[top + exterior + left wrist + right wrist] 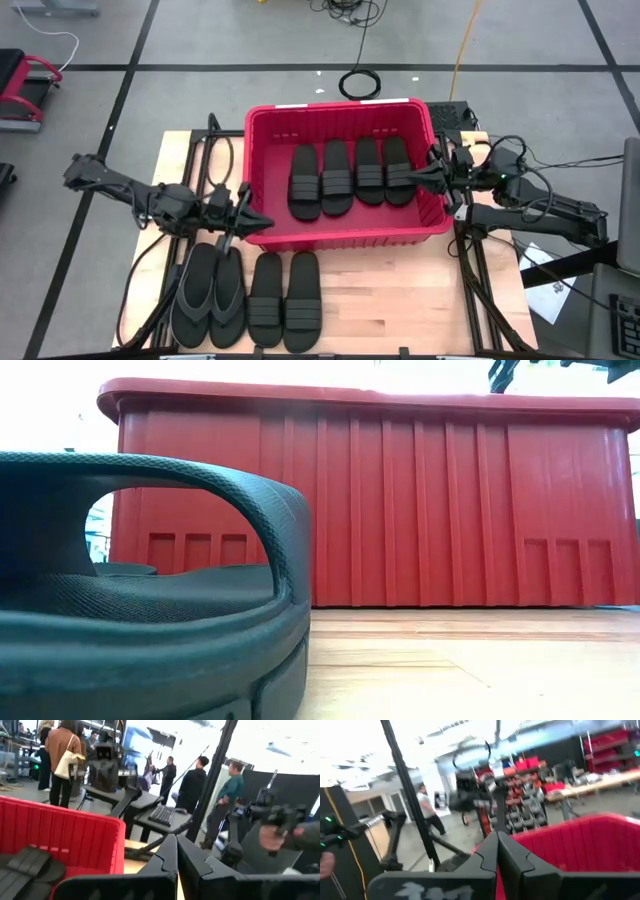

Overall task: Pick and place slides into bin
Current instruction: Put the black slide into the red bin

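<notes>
The red bin [350, 236] stands at the table's far middle and holds several black strap slides [337, 177] lying flat side by side on its floor. Two greyer flip-flops [208, 295] and two strap slides [284, 300] lie flat on the table near its front edge. My left gripper [266, 222] is shut and empty, level, at the bin's near left corner, pointing right. My right gripper [395, 178] is shut and empty, level, over the bin's right wall, pointing left above the slides. In the left wrist view the bin [65, 832] and the slides in it [30, 865] show.
The bin's tall ribbed wall [400, 510] fills the low view behind a slide [150, 610] close to the camera. Bare wood [400, 295] lies at the table's near right. Cables and a dark frame run along both table sides. People stand in the room beyond.
</notes>
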Controlling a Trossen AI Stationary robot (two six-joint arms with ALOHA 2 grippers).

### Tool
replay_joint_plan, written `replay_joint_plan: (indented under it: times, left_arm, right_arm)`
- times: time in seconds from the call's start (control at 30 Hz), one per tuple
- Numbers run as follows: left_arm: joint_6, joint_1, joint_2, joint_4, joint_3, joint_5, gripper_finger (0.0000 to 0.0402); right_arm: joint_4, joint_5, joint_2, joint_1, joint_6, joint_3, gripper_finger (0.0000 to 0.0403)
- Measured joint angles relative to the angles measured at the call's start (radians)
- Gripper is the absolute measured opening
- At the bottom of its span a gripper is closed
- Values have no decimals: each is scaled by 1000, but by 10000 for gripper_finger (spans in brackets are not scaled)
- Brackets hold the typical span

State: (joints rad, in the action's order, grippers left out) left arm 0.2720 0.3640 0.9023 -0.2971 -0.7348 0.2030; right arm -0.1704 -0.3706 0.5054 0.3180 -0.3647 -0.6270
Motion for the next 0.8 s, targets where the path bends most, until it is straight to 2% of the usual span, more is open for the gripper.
replay_joint_plan:
  times: [0.1, 0.2, 0.3, 0.43, 0.6, 0.8]
  left_arm:
    - [3, 4, 0, 2, 3, 38, 0]
    - [32, 1, -1, -13, 2, 94, 2]
    - [36, 3, 0, -21, 2, 137, 1]
    - [26, 0, -1, -23, 2, 220, 4]
    - [44, -5, -14, -53, 2, 243, 11]
    - [40, -37, -60, -14, 2, 243, 2]
  right_arm:
    - [-73, -48, 11, 0, -2, -9, 0]
    - [-60, -53, 47, -18, -15, -71, 0]
    - [-33, -73, 112, -66, -4, -164, 0]
    - [21, -96, 220, -158, 100, -328, 0]
    - [191, 22, 386, -281, 235, -552, 0]
    - [534, 174, 596, -428, 356, -785, 0]
